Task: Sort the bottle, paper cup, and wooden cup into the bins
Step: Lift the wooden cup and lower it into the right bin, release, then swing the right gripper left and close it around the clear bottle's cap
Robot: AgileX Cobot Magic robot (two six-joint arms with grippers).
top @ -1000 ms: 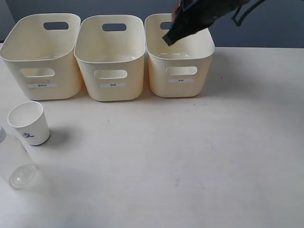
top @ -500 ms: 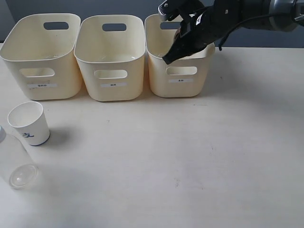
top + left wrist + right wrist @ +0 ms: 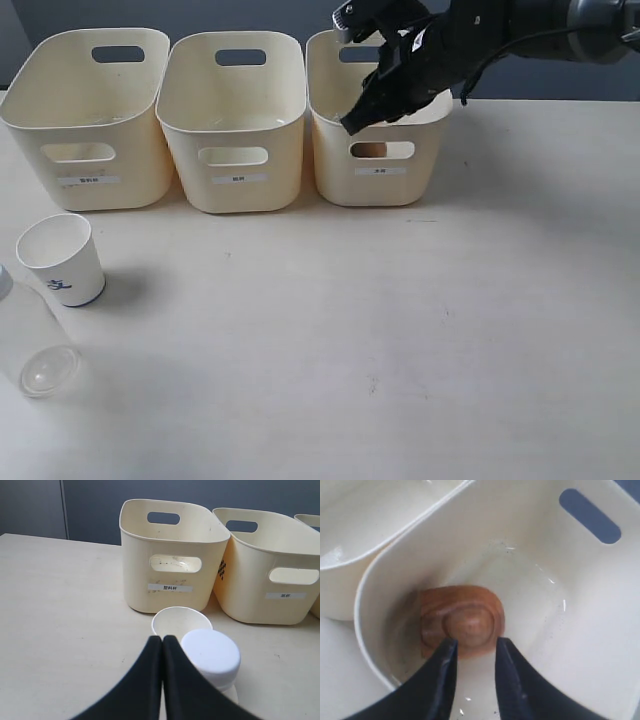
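Pale, matt tabletop [image 3: 400, 340] fills most of the exterior view, ending at a dark grey wall along the upper edge; its whole middle and right are bare, leaving wide open room there. At the lower left edge the bottle [image 3: 30, 345] is cut by the frame, its clear plastic so faint that only a round glint shows; the left wrist view gives its smooth white screw cap [image 3: 210, 652]. Just beside it stands the paper cup [image 3: 62, 258], upright, white and tapered, with a blue mark and blue band low on its side. The left claw [image 3: 162, 639] hangs over these two with its black fingers pressed together on nothing. Across the upper part of the frame three bins stand in a row, nearly touching: the left bin [image 3: 90, 120], the middle bin [image 3: 232, 120] and the right bin [image 3: 400, 185], all glossy cream plastic with rounded corners, oval handle cut-outs and small white labels. The wooden cup [image 3: 462, 620] lies on its side on the floor of the right bin, reddish-brown with visible grain, a sliver of it showing through the front cut-out [image 3: 370, 150]. The right claw [image 3: 472, 647] hovers over that bin's rim, fingers parted, gripping nothing.
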